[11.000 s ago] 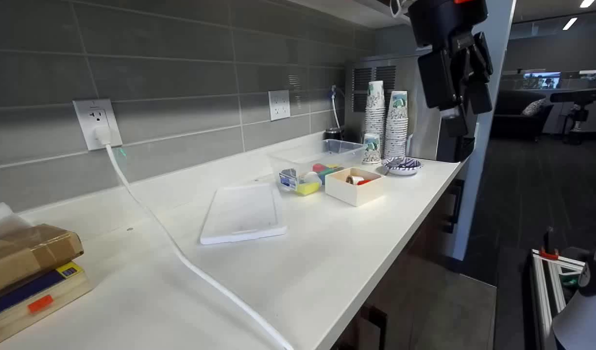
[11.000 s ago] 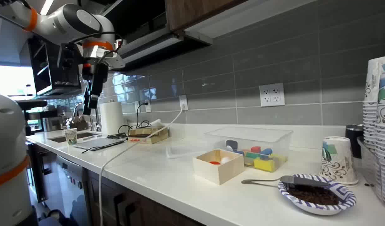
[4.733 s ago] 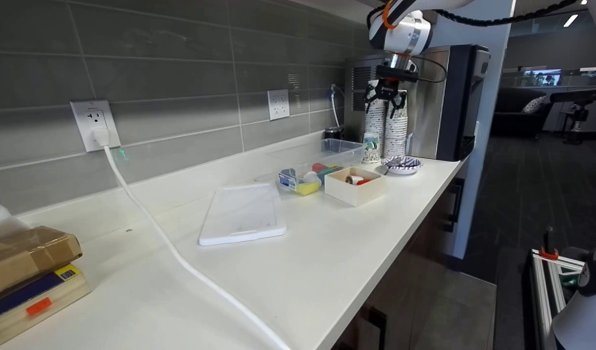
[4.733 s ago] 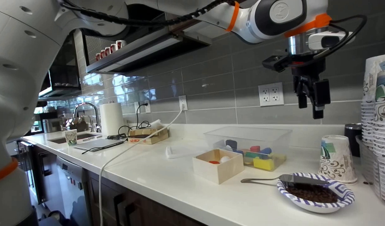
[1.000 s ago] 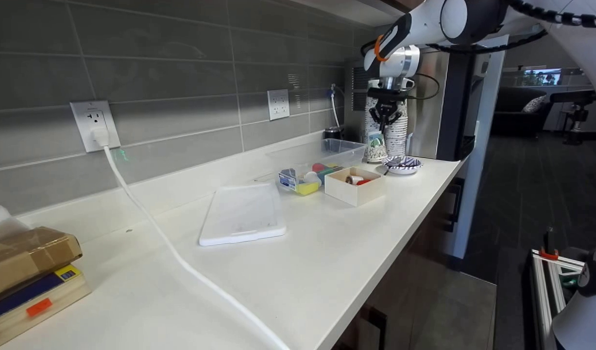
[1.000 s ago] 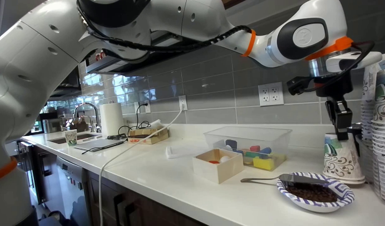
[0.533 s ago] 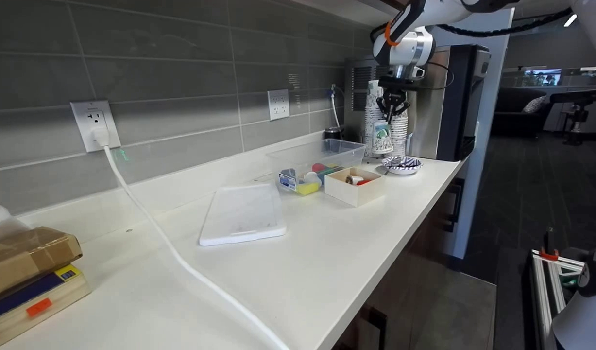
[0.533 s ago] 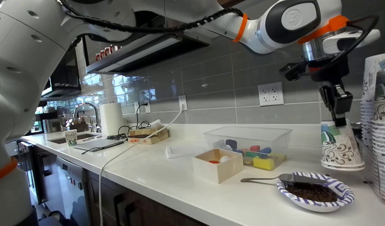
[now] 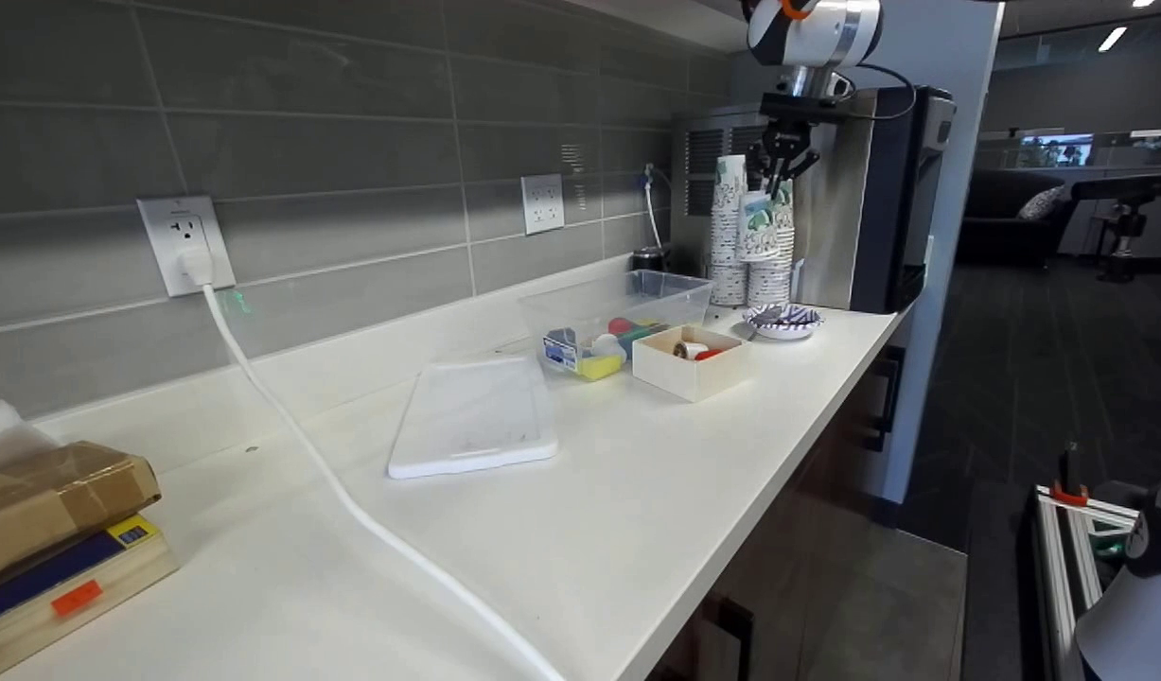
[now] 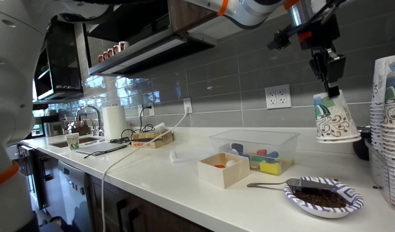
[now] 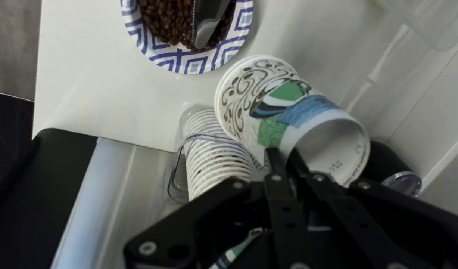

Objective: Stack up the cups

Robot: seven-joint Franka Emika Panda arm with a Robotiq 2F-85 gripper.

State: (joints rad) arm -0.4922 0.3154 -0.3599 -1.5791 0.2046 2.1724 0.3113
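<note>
My gripper (image 11: 283, 153) is shut on the base rim of an upside-down white cup (image 11: 277, 104) with green and blue print. This cup (image 10: 334, 120) hangs tilted above the counter in both exterior views, and a double rim shows at its lower end. Two tall columns of nested cups stand close together at the counter's end, a rear column (image 9: 729, 232) and a front column (image 9: 771, 279) partly hidden behind the held cup. In the wrist view a column (image 11: 217, 157) lies below and beside the held cup, its top hidden by my gripper. Another cup (image 10: 72, 140) stands by the sink.
A patterned bowl (image 10: 355, 206) of dark beans with a utensil sits before the columns. Nearby are a clear bin (image 10: 253, 141), a wooden box (image 10: 211, 174), a dark tumbler (image 11: 385, 164) and a clear holder (image 10: 376, 169) around the columns. A lid (image 9: 476, 416) lies farther along.
My gripper came over from the sink side and shut on the cup that stood upside down beside the columns. Over the last second it has lifted that cup well off the counter.
</note>
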